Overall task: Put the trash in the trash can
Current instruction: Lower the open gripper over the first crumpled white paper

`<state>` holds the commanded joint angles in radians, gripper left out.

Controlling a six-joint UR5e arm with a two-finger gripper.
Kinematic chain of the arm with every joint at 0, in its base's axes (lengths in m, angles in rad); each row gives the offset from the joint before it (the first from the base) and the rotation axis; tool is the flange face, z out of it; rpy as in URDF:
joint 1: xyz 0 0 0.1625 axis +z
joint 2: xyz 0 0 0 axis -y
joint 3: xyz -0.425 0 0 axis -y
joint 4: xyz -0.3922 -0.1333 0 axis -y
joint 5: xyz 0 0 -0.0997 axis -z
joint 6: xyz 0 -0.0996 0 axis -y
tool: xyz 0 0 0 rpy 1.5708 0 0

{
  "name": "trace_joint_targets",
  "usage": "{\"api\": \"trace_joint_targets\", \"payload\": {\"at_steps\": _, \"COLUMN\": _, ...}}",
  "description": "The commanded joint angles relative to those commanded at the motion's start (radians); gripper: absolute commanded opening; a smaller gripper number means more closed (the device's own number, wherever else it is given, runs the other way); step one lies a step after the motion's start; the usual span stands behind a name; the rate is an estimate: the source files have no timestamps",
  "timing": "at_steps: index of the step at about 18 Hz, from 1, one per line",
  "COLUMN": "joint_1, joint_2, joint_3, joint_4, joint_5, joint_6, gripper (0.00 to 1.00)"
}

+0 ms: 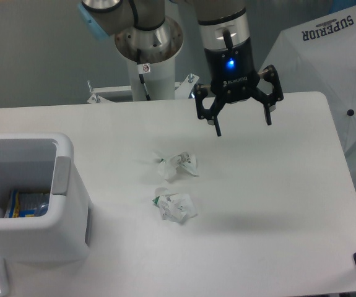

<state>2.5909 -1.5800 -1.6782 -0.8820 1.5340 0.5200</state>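
Above the table (pixel 277 185), wide-spread fingers (pixel 217 127) hold and touch nothing.

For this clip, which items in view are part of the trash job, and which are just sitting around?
Part of the job:
- upper wrapper, on the table
- lower wrapper, on the table
- trash can, at the table's left end
- hand, open, above the table, holding nothing

Just lying about:
- blue and yellow item already inside the can
- white umbrella printed SUPERIOR, beyond the table
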Motion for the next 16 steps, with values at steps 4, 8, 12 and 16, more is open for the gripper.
{"api": "trace_joint_targets", "payload": {"at_steps": 4, "joint_1": 0.0, "joint_2": -0.002, "joint_3": 0.0, "joint_4": -0.002, "joint_5": -0.002, "joint_6": 0.009, "gripper": 1.0}}
{"api": "trace_joint_targets", "payload": {"at_steps": 8, "joint_1": -0.008, "joint_2": 0.0, "joint_3": -0.038, "joint_4": 0.005, "joint_5": -0.003, "joint_6": 0.008, "gripper": 1.0}}
{"api": "trace_joint_targets", "payload": {"at_steps": 12, "joint_1": -0.015, "joint_2": -0.006, "joint_3": -0.087, "joint_4": 0.05, "joint_5": 0.003, "joint_6": 0.008, "gripper": 1.0}}
{"api": "trace_joint_targets", "payload": {"at_steps": 16, "joint_1": -0.017, "joint_2": -0.032, "joint_3": -0.113, "joint_4": 0.071, "joint_5": 0.003, "joint_6": 0.008, "gripper": 1.0}}
